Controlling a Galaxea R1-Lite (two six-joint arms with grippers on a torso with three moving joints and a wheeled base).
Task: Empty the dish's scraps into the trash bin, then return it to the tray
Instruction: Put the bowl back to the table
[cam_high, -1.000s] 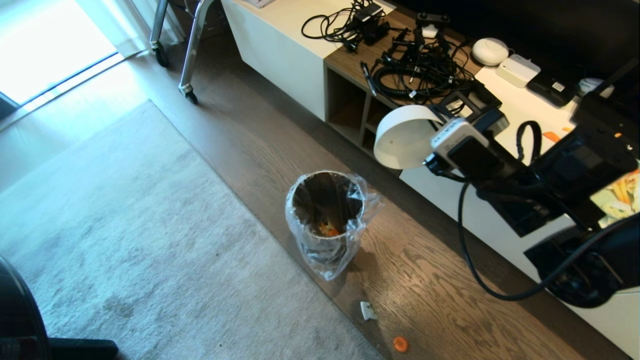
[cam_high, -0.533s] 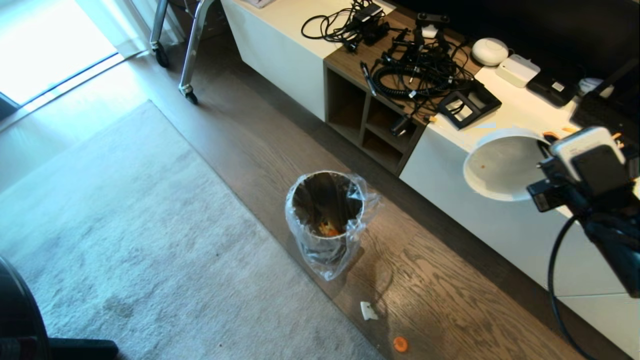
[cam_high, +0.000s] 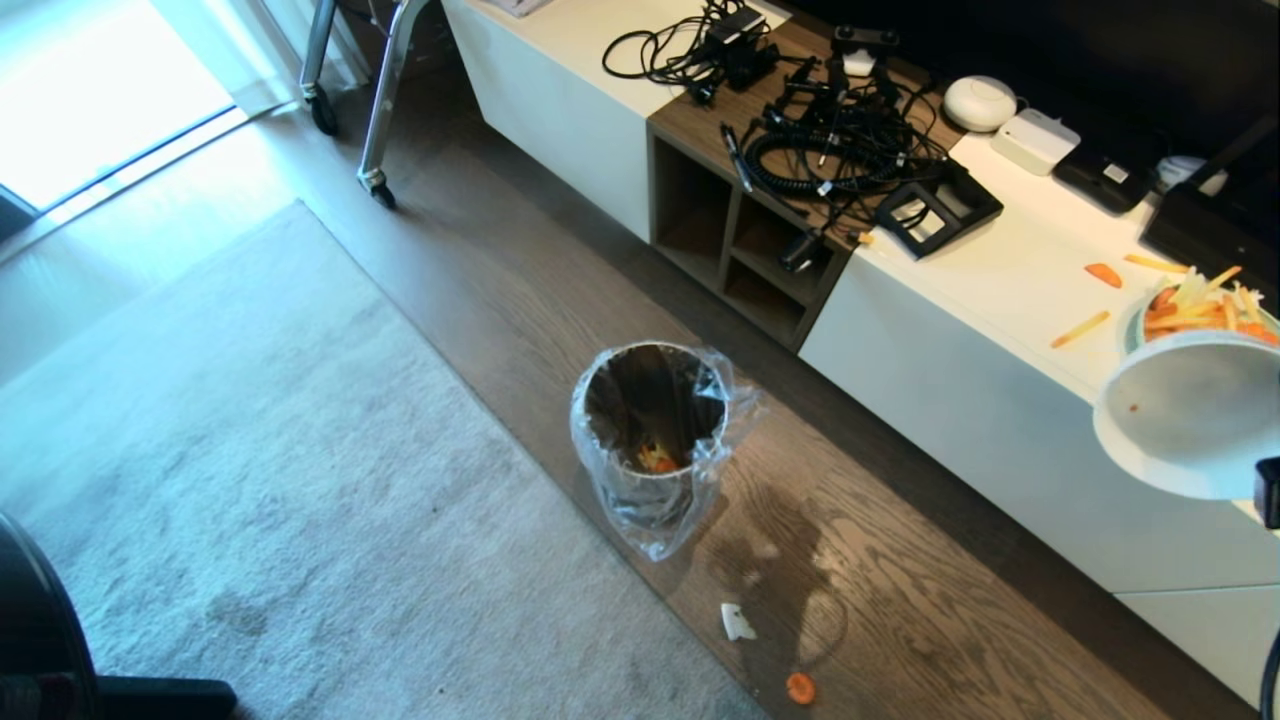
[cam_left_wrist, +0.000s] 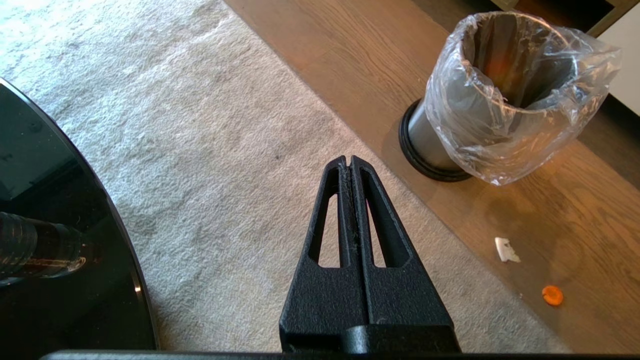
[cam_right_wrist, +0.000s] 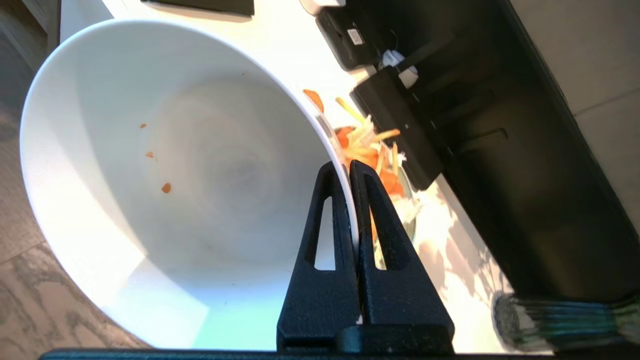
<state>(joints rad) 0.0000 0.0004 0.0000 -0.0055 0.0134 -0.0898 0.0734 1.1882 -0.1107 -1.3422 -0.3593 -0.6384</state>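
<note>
From the head view, the dish (cam_high: 1185, 415) hangs in the air at the far right, over the front edge of the white surface (cam_high: 1000, 280), its mouth tipped toward me and holding only a few orange specks. Just behind it sits a pale plate (cam_high: 1135, 325) heaped with vegetable strips (cam_high: 1200, 300). The trash bin (cam_high: 650, 440) stands well apart on the wooden floor (cam_high: 880, 600), its clear liner crinkled around the rim, with something orange at the bottom. One carrot slice (cam_high: 799, 687) lies on the floor near a white scrap (cam_high: 736, 622), outside the bin. I cannot see the tray here.

In the left wrist view, the left claw (cam_left_wrist: 351, 165) hangs idle above the rug (cam_left_wrist: 200, 125) with its fingers pressed together, holding nothing; the bin and the stray slice are off to its right.

In the right wrist view, the right claw (cam_right_wrist: 347, 172) is clamped on the dish's rim, one finger inside and one outside. A dark block-like shape (cam_right_wrist: 525, 150) lies beyond the plate; whether it is the tray I cannot tell.

I judge the emptying done, bar the slice that missed, and the return leg in hand. Next the dish needs levelling, carrying clear of the plate, and setting down on the tray before the claw lets go.
</note>
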